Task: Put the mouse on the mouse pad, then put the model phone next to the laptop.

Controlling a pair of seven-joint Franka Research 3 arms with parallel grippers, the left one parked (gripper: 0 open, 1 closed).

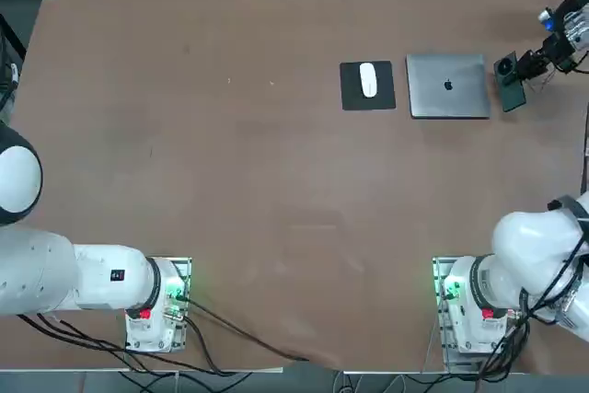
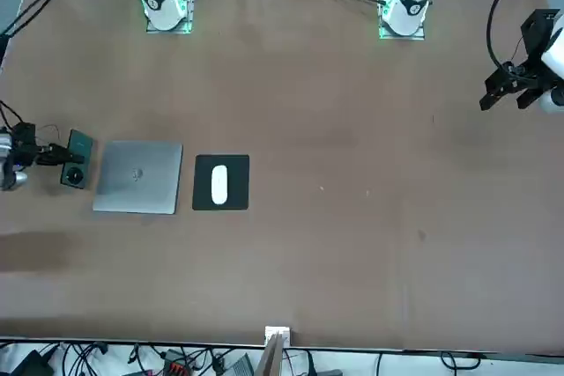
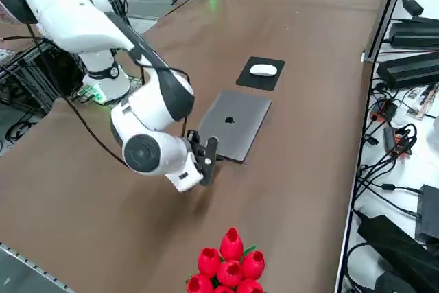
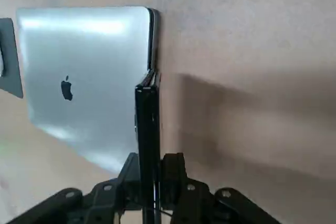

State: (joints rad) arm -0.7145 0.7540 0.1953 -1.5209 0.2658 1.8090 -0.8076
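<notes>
The white mouse [image 1: 368,78] lies on the black mouse pad [image 1: 352,91], which sits just left of the closed silver laptop [image 1: 448,86]. My right gripper [image 1: 525,68] is at the laptop's right side, shut on the dark model phone [image 1: 509,85]. The phone's camera ring faces up in the top view. In the wrist view the phone [image 4: 148,129] shows edge-on between the fingers [image 4: 176,169], its far end by the laptop's [image 4: 79,77] right edge. I cannot tell whether the phone touches the table. The front view shows phone [image 2: 76,158], laptop [image 2: 138,177] and mouse [image 2: 219,184] in a row.
Red artificial tulips [image 3: 230,262] stand near the table corner, to the right of my right arm. Cables and black boxes [image 3: 411,66] lie beyond the table's far edge. Wide bare brown table [image 1: 230,163] stretches left of the pad.
</notes>
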